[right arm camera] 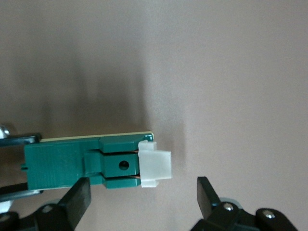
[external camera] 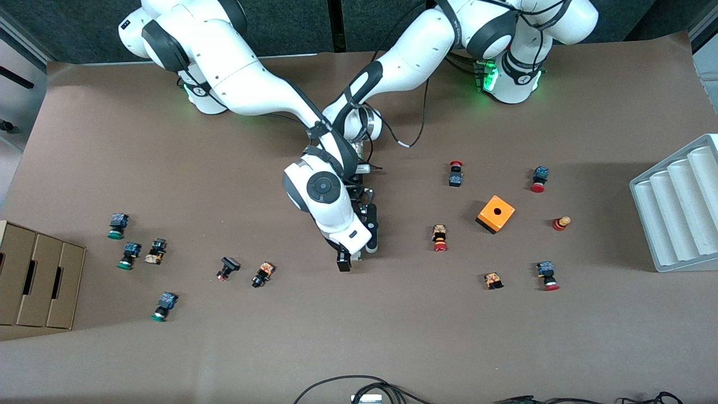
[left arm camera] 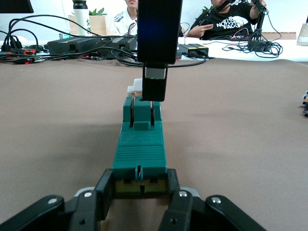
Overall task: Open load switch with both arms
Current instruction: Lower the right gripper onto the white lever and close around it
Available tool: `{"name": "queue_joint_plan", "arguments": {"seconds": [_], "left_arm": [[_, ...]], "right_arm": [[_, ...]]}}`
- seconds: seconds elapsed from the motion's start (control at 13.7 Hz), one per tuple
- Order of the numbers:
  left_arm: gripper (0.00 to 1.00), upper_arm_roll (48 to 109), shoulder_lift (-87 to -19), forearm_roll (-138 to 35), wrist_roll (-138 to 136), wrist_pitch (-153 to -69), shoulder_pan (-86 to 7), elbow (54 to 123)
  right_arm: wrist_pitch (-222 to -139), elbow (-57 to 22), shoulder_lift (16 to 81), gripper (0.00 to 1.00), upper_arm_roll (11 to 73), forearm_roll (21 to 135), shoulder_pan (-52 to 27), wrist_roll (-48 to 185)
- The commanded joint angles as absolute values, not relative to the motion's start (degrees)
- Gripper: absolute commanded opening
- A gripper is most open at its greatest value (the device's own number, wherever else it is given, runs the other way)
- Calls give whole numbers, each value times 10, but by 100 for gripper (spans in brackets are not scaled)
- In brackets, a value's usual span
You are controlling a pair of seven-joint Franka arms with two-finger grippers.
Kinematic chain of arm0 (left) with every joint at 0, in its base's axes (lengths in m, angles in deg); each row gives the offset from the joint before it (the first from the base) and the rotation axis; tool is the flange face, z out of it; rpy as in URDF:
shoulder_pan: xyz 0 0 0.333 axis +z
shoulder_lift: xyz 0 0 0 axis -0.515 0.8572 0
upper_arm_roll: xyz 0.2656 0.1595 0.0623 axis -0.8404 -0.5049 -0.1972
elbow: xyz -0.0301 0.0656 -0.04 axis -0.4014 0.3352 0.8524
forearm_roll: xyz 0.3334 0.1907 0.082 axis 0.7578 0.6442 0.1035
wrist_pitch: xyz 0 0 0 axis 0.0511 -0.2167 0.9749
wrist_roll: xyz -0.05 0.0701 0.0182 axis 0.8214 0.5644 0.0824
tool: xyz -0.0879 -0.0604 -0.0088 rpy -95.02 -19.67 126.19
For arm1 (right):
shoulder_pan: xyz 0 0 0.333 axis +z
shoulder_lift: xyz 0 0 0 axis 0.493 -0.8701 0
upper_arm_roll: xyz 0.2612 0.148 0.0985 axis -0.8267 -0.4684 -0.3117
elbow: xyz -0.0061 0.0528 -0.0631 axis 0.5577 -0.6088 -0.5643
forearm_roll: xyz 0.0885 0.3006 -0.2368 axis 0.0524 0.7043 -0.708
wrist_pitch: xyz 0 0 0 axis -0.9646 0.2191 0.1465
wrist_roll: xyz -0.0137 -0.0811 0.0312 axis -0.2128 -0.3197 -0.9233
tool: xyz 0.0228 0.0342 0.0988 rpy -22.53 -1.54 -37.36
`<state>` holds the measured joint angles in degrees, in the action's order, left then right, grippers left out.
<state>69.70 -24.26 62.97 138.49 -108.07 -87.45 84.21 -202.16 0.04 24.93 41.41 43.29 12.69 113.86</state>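
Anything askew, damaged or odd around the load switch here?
Nothing stands out. The load switch looks intact, the left gripper clamps its end and the open right gripper brackets its white piece.

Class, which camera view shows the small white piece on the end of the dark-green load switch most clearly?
The right wrist view: the small white piece shows whole on the dark-green load switch. In the left wrist view it is partly hidden by the right gripper. In the front view the arms cover it.
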Motion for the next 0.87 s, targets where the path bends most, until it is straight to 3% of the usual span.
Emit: {"name": "queue_joint_plan", "arguments": {"seconds": [0.0, 0.8], "left_arm": [[38, 691, -239, 630, 1399, -1081, -873, 834], [38, 691, -239, 631, 1398, -1081, -873, 834]], "right_arm": [[-2029, 25, 230, 97, 423, 443, 134, 1143], [-2036, 31, 223, 83, 423, 442, 149, 1137]]}}
